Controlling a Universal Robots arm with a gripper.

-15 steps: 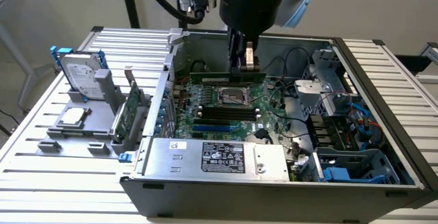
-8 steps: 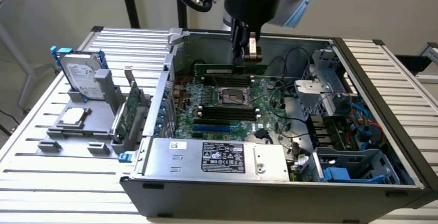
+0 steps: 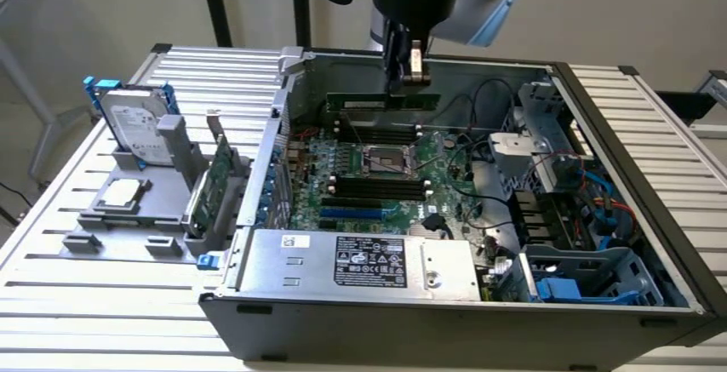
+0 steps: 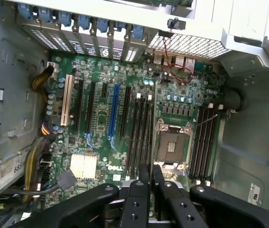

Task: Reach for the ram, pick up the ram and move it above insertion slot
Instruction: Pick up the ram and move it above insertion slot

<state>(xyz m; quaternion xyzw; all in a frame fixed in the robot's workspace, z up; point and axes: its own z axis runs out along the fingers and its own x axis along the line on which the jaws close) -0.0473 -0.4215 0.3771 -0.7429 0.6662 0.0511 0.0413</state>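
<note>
Above the far half of the open computer case (image 3: 636, 219), the gripper (image 3: 407, 78) hangs from the arm with its jaws drawn narrow on the ram (image 3: 382, 100), which they hold by its upper edge so that the green stick lies level, its long side running across the exterior view. The ram sits clear of the motherboard (image 3: 375, 180), just over the bank of memory slots (image 3: 380, 125) at the board's far side and a little short of the case's rear wall; a black cable (image 3: 483, 104) arcs just beside it toward the exterior view's right. In the wrist view the black fingers (image 4: 139, 199) close together on the ram's thin edge (image 4: 152, 190), which points toward the empty processor socket (image 4: 172, 145) with dark memory slots (image 4: 141, 133) on one side and a second bank (image 4: 205, 142) on the other. Open room lies over the board's centre; the power supply (image 3: 363, 266) bounds it at the near wall, and drive cages with blue clips (image 3: 568, 287) crowd the exterior view's right. Outside the case, on the slatted bench (image 3: 68, 304), a grey fixture (image 3: 136, 210) carries a hard drive with blue rails (image 3: 136, 125) standing upright and a larger green card (image 3: 210, 189), well apart from the gripper.
</note>
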